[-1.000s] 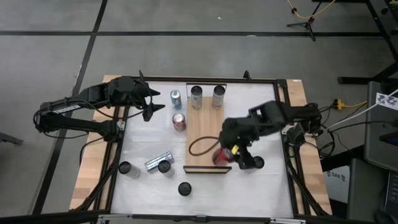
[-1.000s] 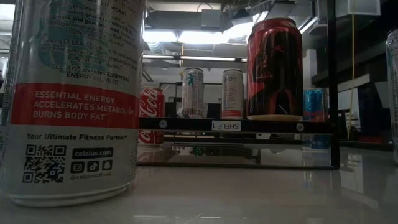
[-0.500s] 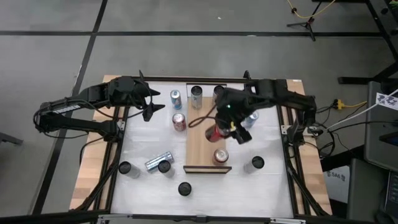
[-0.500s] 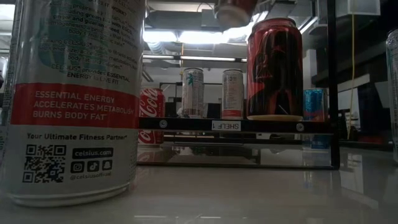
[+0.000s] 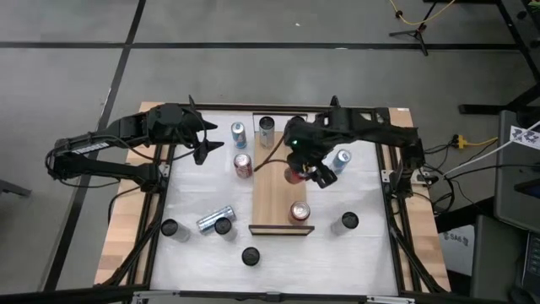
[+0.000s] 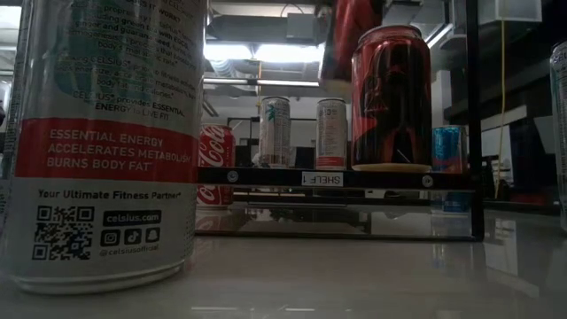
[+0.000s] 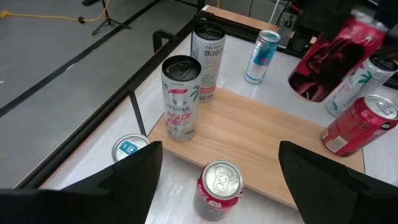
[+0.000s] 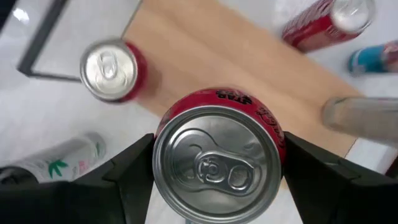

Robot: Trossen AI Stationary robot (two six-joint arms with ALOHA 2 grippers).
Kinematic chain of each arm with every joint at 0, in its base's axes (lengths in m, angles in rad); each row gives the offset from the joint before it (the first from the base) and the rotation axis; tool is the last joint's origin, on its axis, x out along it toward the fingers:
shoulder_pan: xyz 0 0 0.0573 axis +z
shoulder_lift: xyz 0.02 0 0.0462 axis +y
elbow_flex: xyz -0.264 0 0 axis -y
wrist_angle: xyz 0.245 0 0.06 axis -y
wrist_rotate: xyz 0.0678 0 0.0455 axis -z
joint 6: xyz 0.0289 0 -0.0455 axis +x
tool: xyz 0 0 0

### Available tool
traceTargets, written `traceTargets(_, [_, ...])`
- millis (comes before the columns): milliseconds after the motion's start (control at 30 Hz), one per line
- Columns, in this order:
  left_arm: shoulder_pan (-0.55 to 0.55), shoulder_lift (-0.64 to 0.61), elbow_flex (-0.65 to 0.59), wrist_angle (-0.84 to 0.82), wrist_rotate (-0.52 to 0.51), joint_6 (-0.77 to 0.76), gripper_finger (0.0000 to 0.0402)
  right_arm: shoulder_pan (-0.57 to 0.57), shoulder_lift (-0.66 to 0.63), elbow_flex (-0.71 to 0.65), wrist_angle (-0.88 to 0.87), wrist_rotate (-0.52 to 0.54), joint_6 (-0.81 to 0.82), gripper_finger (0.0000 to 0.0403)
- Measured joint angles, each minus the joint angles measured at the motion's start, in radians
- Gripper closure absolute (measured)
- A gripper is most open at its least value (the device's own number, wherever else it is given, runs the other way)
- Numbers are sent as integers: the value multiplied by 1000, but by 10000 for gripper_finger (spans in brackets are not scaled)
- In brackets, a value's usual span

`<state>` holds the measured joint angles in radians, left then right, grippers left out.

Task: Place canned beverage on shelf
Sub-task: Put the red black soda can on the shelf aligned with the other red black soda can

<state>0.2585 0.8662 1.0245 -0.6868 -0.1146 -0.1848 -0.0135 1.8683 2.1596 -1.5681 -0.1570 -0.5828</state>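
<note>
The shelf (image 5: 272, 190) is a light-brown plank with a dark lip at its near end. On it stand two tall cans at the far end (image 7: 181, 96) and a dark red can (image 5: 299, 211) near the lip. My right gripper (image 5: 297, 173) is shut on another dark red can (image 8: 217, 155) over the plank's middle. That can shows blurred in the low view (image 6: 350, 40). My left gripper (image 5: 205, 139) waits open and empty at the table's far left, above a red cola can (image 7: 219, 183). My right gripper pinches the red can between its two fingers (image 8: 134, 174), on opposite sides of its wall just below the top rim (image 8: 164, 123). The fingers point down from above. The can hangs below them, tilted (image 7: 329, 59), clear of the shelf.
A blue can (image 5: 239, 133) and the red cola can (image 5: 243, 165) stand left of the shelf. A pale can (image 5: 341, 160) stands right of it. A can lies on its side (image 5: 215, 219) at the near left among dark cans (image 5: 250, 256). A dark can (image 5: 344, 222) stands near right.
My right gripper, shut on its red can, has gone from over the shelf's near end toward the far edge along the plank. The held can has come into the low view from the top. The red can near the lip has stayed where it was.
</note>
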Motion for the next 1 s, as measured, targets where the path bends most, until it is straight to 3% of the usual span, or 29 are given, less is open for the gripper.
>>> traceTargets(433, [0, 72, 0, 10, 0, 1, 88, 0, 1, -276, 149, 20, -21, 119])
traceTargets(800, [0, 132, 0, 56, 4, 0, 88, 0, 0, -373, 251, 7, -22, 116])
traceTargets(1000, [0, 147, 0, 57, 5, 0, 88, 0, 0, -384, 282, 7, -25, 92])
